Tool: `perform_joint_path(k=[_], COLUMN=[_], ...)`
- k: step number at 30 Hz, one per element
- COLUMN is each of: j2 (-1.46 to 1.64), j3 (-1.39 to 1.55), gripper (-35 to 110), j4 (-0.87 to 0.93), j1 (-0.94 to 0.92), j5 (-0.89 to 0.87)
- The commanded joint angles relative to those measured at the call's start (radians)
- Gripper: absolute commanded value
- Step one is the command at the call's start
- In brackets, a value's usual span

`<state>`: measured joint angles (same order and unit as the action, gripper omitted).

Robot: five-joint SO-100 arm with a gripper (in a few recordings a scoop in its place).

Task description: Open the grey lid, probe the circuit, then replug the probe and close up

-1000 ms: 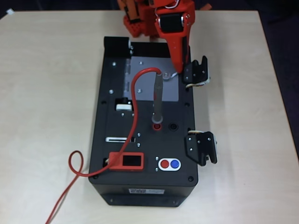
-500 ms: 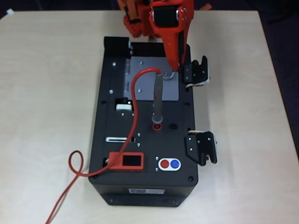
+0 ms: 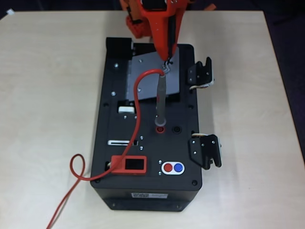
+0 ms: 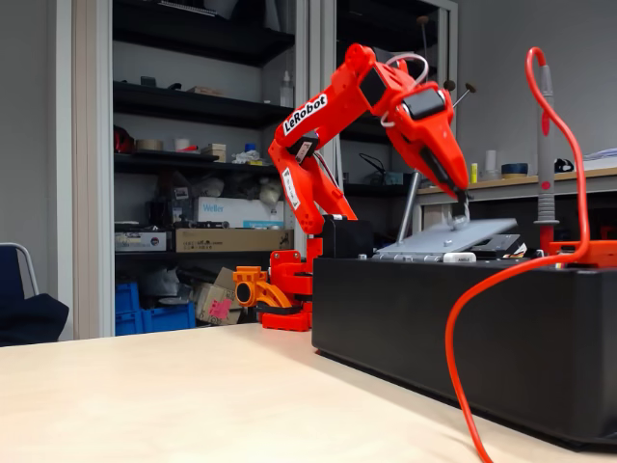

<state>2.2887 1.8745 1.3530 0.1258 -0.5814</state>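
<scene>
A: Gripper point(image 3: 167, 64) state?
B: I see it pinching the knob of the grey lid point(image 3: 150, 78), free edge tilted up off the black box point(image 4: 463, 318), hinge opposite that edge; probe point(image 3: 161, 102) stands in its socket nearby.

A black box point(image 3: 147, 157) on a pale wooden table point(image 3: 52, 95) carries a red module point(image 3: 129, 165) and two black latches point(image 3: 205, 150).
</scene>
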Motion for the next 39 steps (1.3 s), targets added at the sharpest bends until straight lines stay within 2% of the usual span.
perform_joint_path(k=[1, 11, 19, 29, 39], j2=[0.000, -0.003, -0.005, -0.002, 0.018], j3=[-0.072, -0.232, -0.293, -0.150, -0.038], gripper=[0, 0, 0, 2, 20], j4=[0.038, 0.163, 0.187, -0.011, -0.135], j1=[-0.037, -0.143, -0.311, -0.508, -0.548], j5=[-0.003, -0.003, 0.023, 0.081, 0.135])
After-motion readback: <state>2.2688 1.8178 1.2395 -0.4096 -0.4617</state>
